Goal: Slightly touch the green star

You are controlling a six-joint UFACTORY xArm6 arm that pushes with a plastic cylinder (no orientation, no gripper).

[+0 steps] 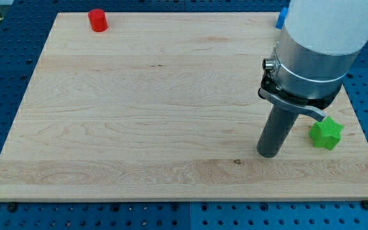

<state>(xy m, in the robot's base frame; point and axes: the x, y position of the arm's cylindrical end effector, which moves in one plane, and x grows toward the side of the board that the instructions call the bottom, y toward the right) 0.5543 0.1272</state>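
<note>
The green star [326, 133] lies on the wooden board [139, 115] near the view's right edge, toward the bottom. My tip [269, 153] rests on the board to the star's left and slightly below it, with a clear gap between them. The arm's grey body covers the area above the star.
A red cylinder-like block [98, 20] stands at the board's top left. A blue block [281, 17] shows partly at the top right, mostly hidden behind the arm. The board's right edge runs just beyond the star. A blue perforated table surrounds the board.
</note>
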